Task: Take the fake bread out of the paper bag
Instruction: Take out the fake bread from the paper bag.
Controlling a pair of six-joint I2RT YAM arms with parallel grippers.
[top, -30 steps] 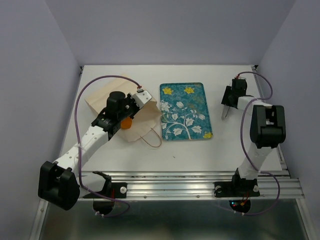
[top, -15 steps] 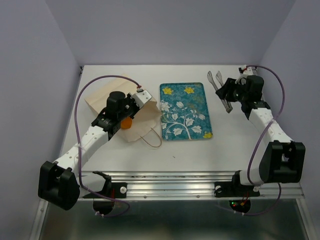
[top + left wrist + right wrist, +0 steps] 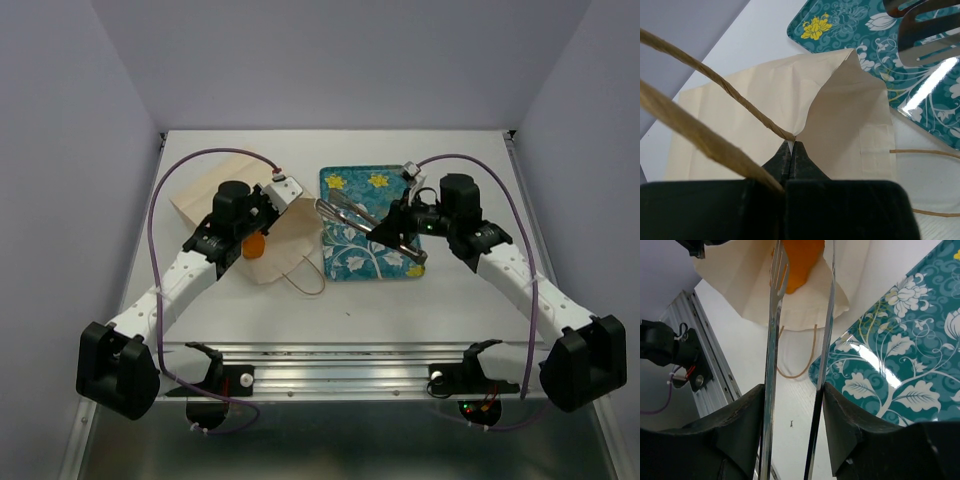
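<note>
While the left end effector [image 3: 791, 149] is clamped tight on the upper rim of the paper bag [image 3: 755, 90], right where a string handle [image 3: 730, 87] meets the paper, the bag lies on the tabletop [image 3: 350, 300] with its mouth facing the teal floral tray [image 3: 392, 190]. The right end effector [image 3: 792, 395] grips a pair of metal tongs [image 3: 774, 330], its fingers pressing on the two arms. The tong tips hang over the tray's left edge, near the bag mouth. Inside that mouth sits a glossy orange piece of the fake bread [image 3: 799, 260]; which piece cannot be told.
</note>
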